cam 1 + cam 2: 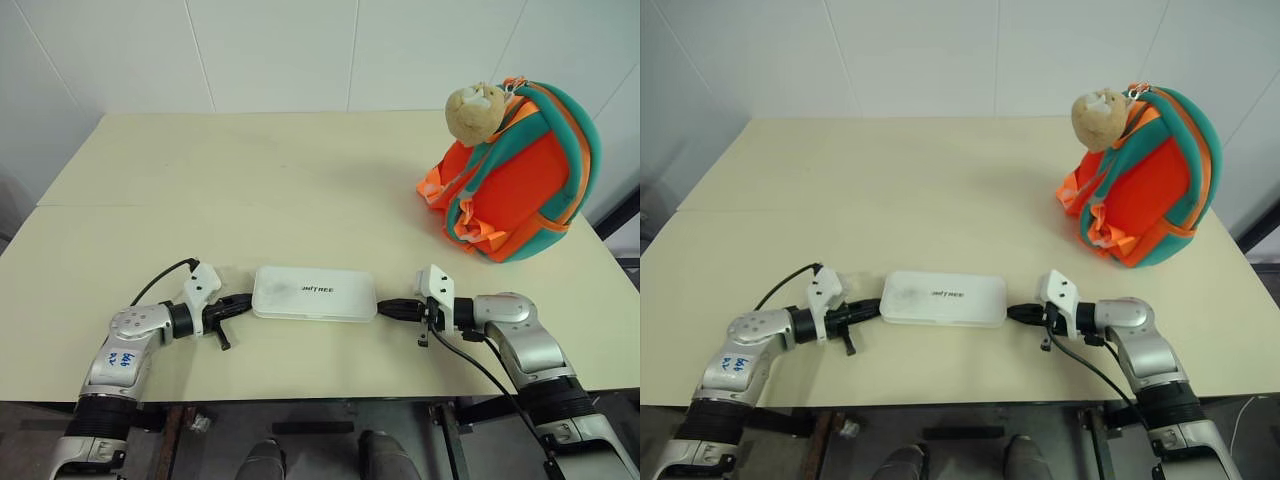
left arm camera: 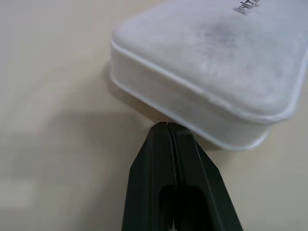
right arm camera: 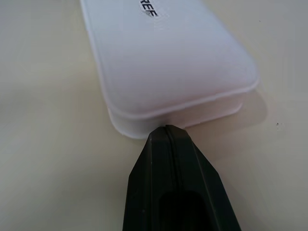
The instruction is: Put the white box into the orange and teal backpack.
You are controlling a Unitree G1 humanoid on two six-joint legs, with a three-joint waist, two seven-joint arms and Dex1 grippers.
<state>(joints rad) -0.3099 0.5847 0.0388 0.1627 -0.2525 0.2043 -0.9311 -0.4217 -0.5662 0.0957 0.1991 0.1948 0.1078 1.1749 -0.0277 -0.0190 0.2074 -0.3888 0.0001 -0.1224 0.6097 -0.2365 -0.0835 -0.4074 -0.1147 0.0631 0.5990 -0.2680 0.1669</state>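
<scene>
The white box (image 1: 314,294) lies flat on the table near the front edge, its lid with small dark lettering facing up. My left gripper (image 1: 246,300) is shut, its tips against the box's left end. My right gripper (image 1: 383,309) is shut too, tips against the box's right end. In the left wrist view the closed left gripper (image 2: 167,126) meets the box (image 2: 211,62) at its lower rim; in the right wrist view the closed right gripper (image 3: 166,129) meets the box (image 3: 168,62) at its end rim. The orange and teal backpack (image 1: 520,180) stands at the far right, a tan plush toy (image 1: 474,110) on top.
The pale table (image 1: 250,190) stretches wide behind the box. A white wall runs behind it. A black cable (image 1: 160,278) loops from my left wrist over the table, and another hangs from my right wrist past the front edge.
</scene>
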